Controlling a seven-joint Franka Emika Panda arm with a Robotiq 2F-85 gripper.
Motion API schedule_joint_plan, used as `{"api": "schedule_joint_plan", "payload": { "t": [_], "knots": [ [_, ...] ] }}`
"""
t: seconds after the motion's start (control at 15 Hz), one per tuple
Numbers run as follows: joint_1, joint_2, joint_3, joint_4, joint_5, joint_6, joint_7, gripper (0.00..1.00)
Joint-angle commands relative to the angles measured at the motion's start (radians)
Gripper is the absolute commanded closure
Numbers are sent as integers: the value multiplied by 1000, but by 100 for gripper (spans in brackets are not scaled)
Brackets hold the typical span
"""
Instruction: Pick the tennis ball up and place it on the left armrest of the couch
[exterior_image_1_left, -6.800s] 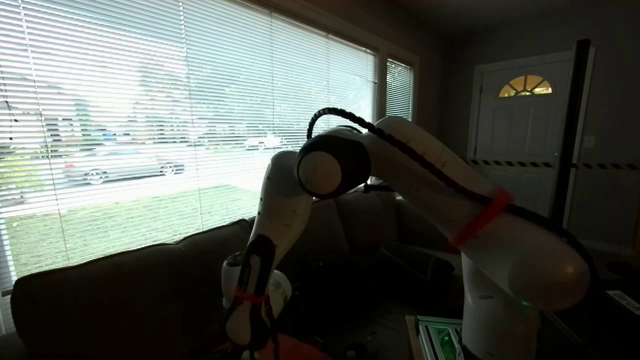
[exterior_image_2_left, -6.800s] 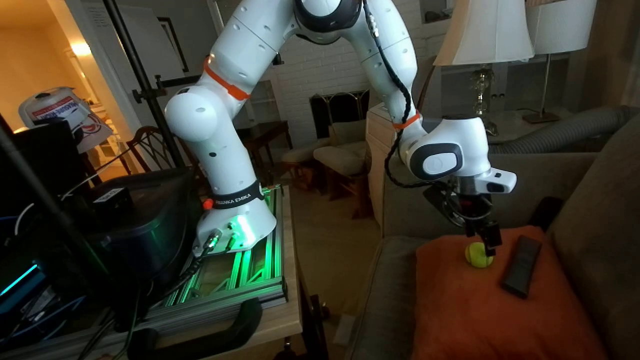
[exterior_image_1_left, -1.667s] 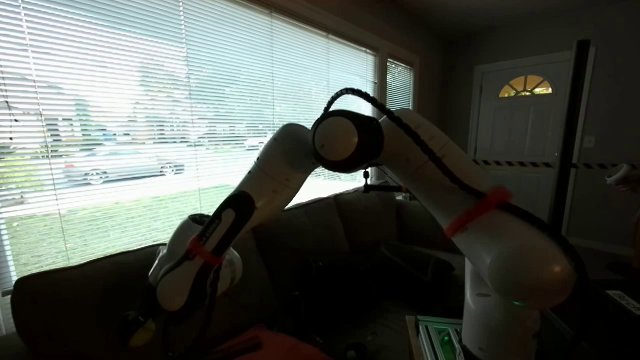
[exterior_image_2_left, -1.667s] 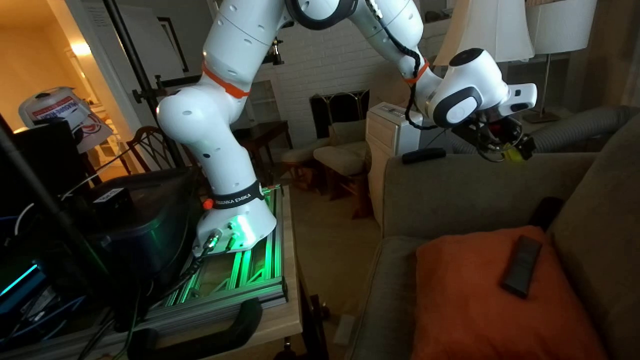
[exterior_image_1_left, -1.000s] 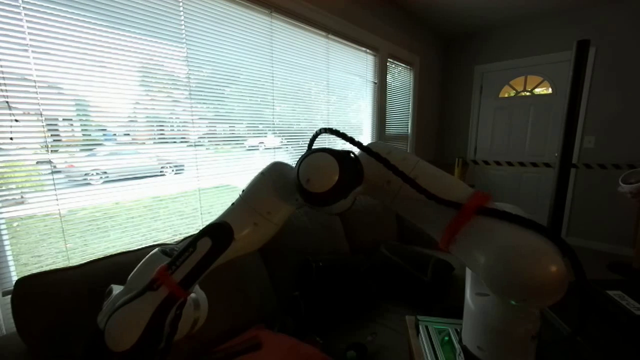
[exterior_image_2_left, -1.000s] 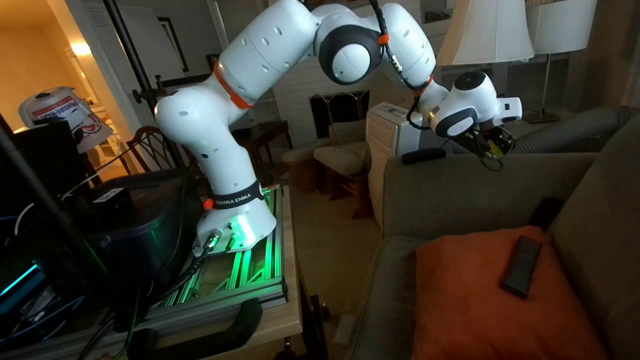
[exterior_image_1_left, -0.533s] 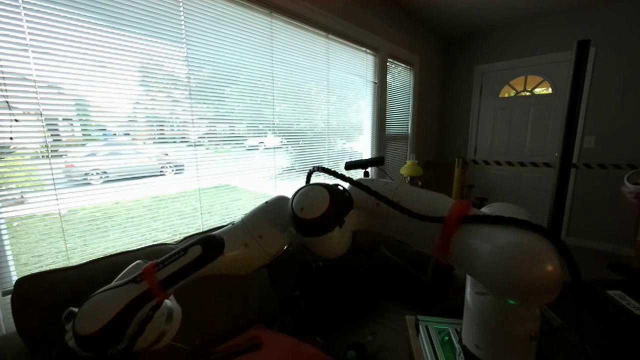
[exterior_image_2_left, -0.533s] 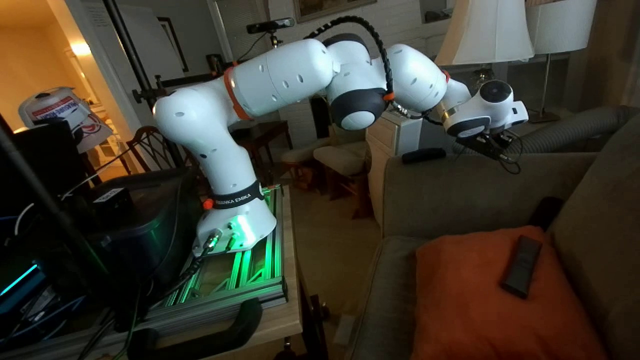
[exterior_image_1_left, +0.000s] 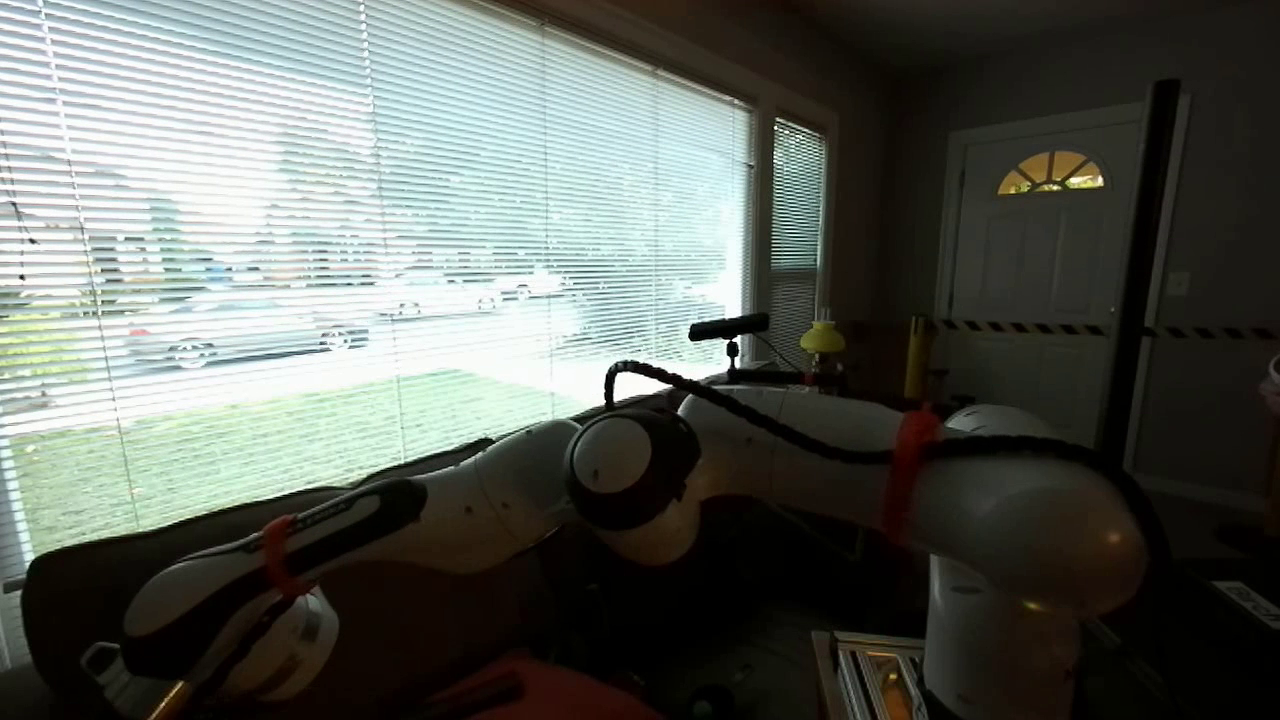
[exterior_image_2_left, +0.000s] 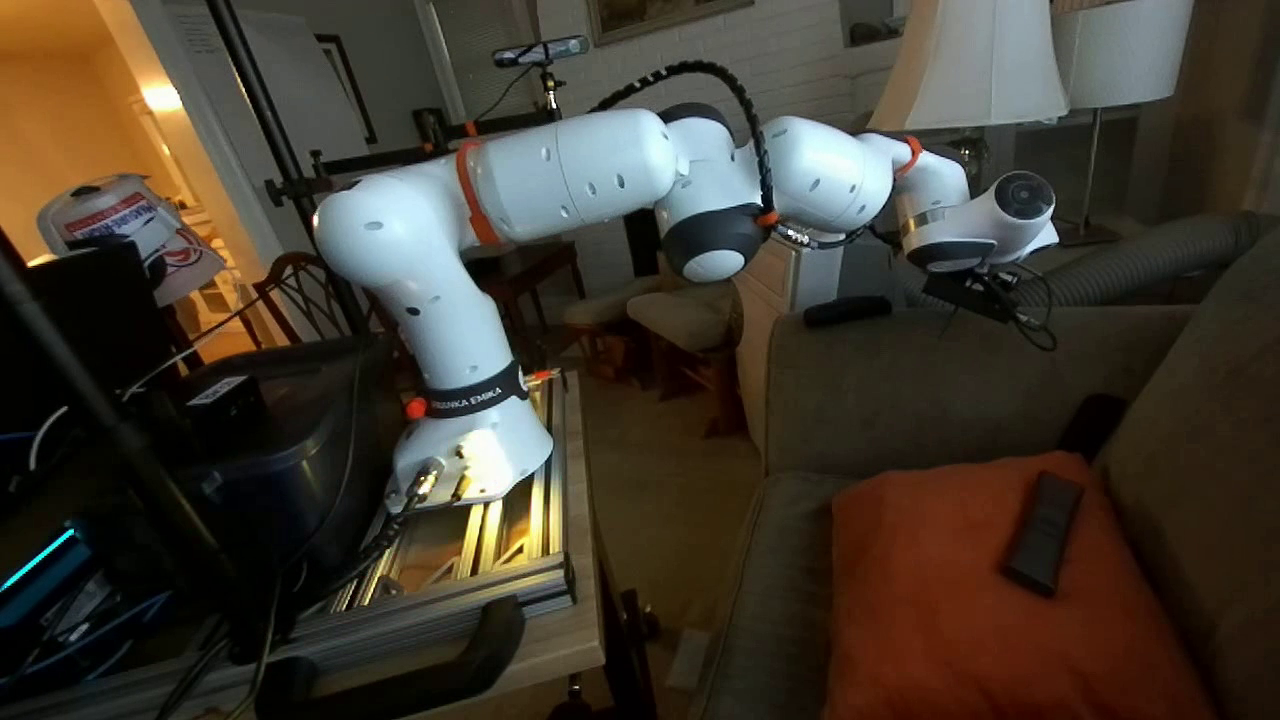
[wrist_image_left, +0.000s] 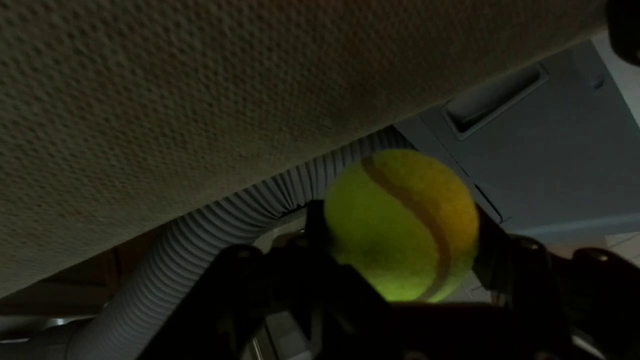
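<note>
The tennis ball (wrist_image_left: 395, 215), yellow-green with a dark seam, sits between the two dark fingers of my gripper (wrist_image_left: 402, 234), which press on it from both sides. Neither exterior view shows the ball. The left armrest (exterior_image_2_left: 960, 390) of the couch (exterior_image_2_left: 1215, 390) is a padded brown end; its woven fabric fills the wrist view's upper left. In an exterior view my hand (exterior_image_2_left: 985, 292) is level with the far part of the armrest's top. Whether ball or fingers touch the fabric I cannot tell.
A dark object (exterior_image_2_left: 848, 311) lies on the armrest's front end. Behind the armrest run a ribbed grey hose (wrist_image_left: 220, 220) and a pale cabinet (wrist_image_left: 560, 150). An orange pillow (exterior_image_2_left: 960, 590) with a black remote (exterior_image_2_left: 1043, 533) lies on the seat. Lamps (exterior_image_2_left: 970, 70) stand behind.
Earlier the ball lay on the pillow; it is now in my gripper, over by the armrest. In the last second my elbow has sunk and the hand has tilted. The base's green glow has turned yellowish.
</note>
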Motion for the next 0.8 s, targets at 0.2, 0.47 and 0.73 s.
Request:
{"api": "schedule_joint_plan", "payload": {
  "t": [0.2, 0.47, 0.73],
  "knots": [
    [95, -1, -130, 87, 120, -32, -101, 58],
    [139, 3, -208, 119, 127, -35, -114, 58],
    [166, 5, -255, 146, 138, -44, -115, 58]
  ]
}}
